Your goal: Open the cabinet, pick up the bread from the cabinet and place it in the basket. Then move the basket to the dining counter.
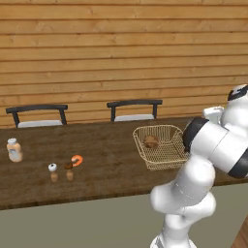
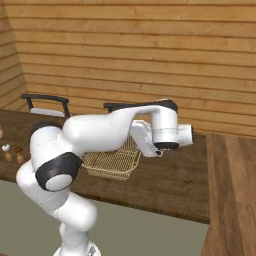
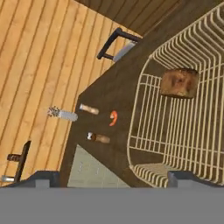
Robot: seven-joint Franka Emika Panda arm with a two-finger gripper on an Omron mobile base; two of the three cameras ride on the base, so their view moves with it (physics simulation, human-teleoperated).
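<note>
The pale wire-mesh basket (image 1: 160,128) stands on the dark-brown dining counter (image 1: 106,160). The bread (image 1: 151,141), a small brown lump, lies inside it. In the hand view the bread (image 3: 179,82) rests on the basket (image 3: 144,87) floor, above and to the right of my gripper (image 3: 116,179). The gripper is open, fingers wide apart, nothing between them, hovering just over the basket's near rim. From the right base view my gripper (image 2: 152,150) hangs beside the basket (image 2: 112,162) over the counter (image 2: 165,185). The cabinet is out of view.
Two dark chairs (image 1: 38,114) (image 1: 134,109) stand behind the counter against the plank wall. Left of the basket are two small shakers (image 1: 53,172) (image 1: 69,170), an orange item (image 1: 77,160) and a jar (image 1: 14,150). My arm's elbow (image 1: 208,140) overlaps the basket's right side.
</note>
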